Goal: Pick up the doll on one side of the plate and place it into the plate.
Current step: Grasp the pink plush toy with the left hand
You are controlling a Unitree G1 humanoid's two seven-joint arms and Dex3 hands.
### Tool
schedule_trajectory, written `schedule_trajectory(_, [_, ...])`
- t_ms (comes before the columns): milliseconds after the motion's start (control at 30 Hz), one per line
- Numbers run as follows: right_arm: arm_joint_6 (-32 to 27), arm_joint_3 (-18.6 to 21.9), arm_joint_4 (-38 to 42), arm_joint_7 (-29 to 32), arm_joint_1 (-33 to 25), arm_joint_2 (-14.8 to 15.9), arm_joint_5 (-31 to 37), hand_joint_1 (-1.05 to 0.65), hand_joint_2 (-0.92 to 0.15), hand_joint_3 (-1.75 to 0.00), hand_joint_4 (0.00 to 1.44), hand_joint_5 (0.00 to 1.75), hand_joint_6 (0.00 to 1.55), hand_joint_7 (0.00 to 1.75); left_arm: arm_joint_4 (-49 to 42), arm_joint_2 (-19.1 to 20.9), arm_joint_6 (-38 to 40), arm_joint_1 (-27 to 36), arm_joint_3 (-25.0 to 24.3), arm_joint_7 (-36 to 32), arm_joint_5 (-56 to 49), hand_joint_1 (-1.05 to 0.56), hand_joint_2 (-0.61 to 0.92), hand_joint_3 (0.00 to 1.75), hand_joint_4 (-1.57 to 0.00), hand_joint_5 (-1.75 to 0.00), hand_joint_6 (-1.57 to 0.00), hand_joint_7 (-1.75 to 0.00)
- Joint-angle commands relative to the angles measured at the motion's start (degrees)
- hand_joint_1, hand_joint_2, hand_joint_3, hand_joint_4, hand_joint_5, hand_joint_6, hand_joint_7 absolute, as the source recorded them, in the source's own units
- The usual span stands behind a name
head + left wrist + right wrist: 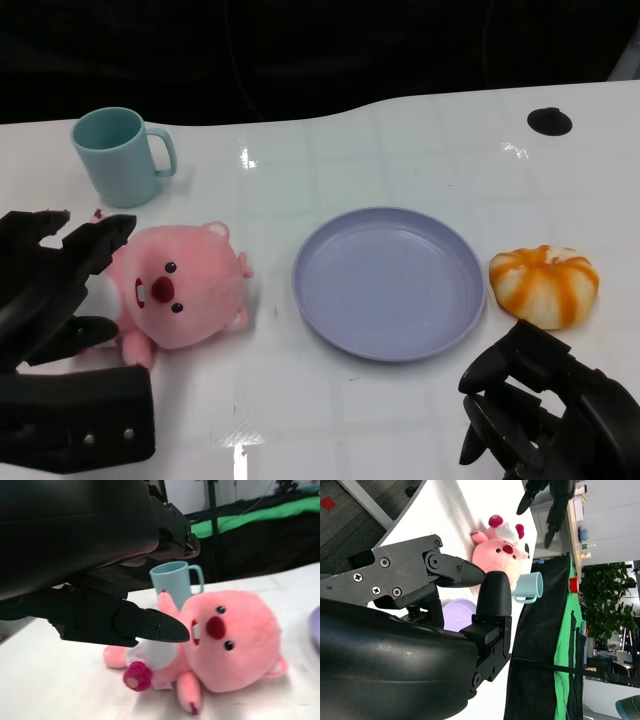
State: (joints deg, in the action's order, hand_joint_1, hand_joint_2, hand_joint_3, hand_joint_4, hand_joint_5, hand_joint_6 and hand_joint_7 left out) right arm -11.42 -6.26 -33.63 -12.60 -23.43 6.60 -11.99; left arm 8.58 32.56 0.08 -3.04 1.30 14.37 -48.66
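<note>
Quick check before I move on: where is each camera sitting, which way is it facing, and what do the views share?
Head view: high on the robot, looking down at the table; the pink doll, plate, teal mug and orange plush; left hand and right hand at the bottom corners.
Left wrist view: behind the left hand, low over the table, facing the doll and mug.
Right wrist view: behind the right hand, turned sideways, facing across the plate.
Shared: all three show doll and mug.

Bare table (400, 150) open beyond plate (390, 282). Clear strip between pink doll (185, 285) and plate. Teal mug (120, 155) close behind doll, near left hand (50, 290). Orange striped plush (543, 286) just beside plate's right rim, ahead of right hand (545, 405).
</note>
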Motion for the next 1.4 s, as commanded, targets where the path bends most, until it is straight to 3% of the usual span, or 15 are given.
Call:
schedule_trajectory(33, [-0.2, 0.5, -0.8, 0.2, -0.3, 0.5, -0.2, -0.34, -0.92, -0.57, 0.54, 1.74, 0.43, 1.62, -3.3, 1.6, 1.9, -2.5, 2.2, 1.6, -1.6, -0.70, 0.92, 0.01, 0.00, -0.26, -0.18, 0.00])
schedule_trajectory(433, [-0.2, 0.4, -1.4, 0.1, -1.0, 0.5, -0.4, -0.34, -0.92, -0.57, 0.56, 1.75, 0.44, 1.61, -20.9, 1.2, 3.1, -13.6, 10.9, -0.2, -2.5, -0.73, 0.91, 0.00, -0.02, -0.21, -0.16, 0.00])
schedule_trajectory(767, [-0.8, -0.2, -2.5, 0.7, -1.4, 0.4, 0.2, -0.34, -0.92, -0.57, 0.55, 1.75, 0.44, 1.62, -39.3, -1.9, 3.1, -23.5, 17.7, -2.1, -1.8, -0.74, 0.92, 0.02, -0.01, -0.16, -0.13, 0.00])
schedule_trajectory(900, [-0.9, -0.2, -2.7, 0.6, -1.5, 0.4, 0.0, -0.34, -0.92, -0.57, 0.55, 1.74, 0.44, 1.62, -48.2, -3.8, 3.1, -27.5, 19.9, -2.8, -0.6, -0.70, 0.92, 0.02, -0.03, -0.15, -0.14, -0.01])
schedule_trajectory(1067, [-1.6, -0.2, -3.3, 0.9, -1.8, 0.4, 0.1, -0.34, -0.92, -0.56, 0.56, 1.74, 0.45, 1.61, -56.8, -5.5, 2.1, -30.9, 22.5, -4.0, 1.0, -0.55, 0.89, 0.00, -0.12, -0.15, -0.19, -0.02])
schedule_trajectory(1167, [-1.4, -0.1, -3.3, 0.7, -1.9, 0.4, -0.2, -0.34, -0.92, -0.57, 0.56, 1.74, 0.45, 1.62, -62.5, -7.2, 2.4, -32.8, 24.5, -5.4, 1.1, -0.38, 0.89, 0.00, -0.34, -0.12, -0.39, -0.04])
schedule_trajectory(1267, [-1.6, -0.1, -3.5, 0.9, -2.2, 0.4, 0.0, -0.35, -0.92, -0.56, 0.57, 1.74, 0.45, 1.62, -67.3, -8.2, 1.3, -34.4, 26.1, -7.3, 1.6, -0.34, 0.92, 0.05, -0.66, -0.18, -0.68, -0.09])
schedule_trajectory(1333, [-1.7, 0.0, -3.8, 0.9, -2.3, 0.5, -0.1, -0.35, -0.92, -0.55, 0.57, 1.74, 0.45, 1.61, -70.1, -8.4, -0.7, -34.9, 27.0, -10.0, 1.8, -0.34, 0.92, 0.11, -0.86, -0.29, -0.83, -0.14])
schedule_trajectory(1400, [-1.7, 0.0, -3.9, 0.7, -2.4, 0.5, -0.3, -0.35, -0.92, -0.55, 0.57, 1.74, 0.45, 1.61, -72.5, -8.6, -2.6, -35.2, 27.8, -12.8, 2.0, -0.33, 0.92, 0.14, -0.88, -0.65, -1.01, -0.09])
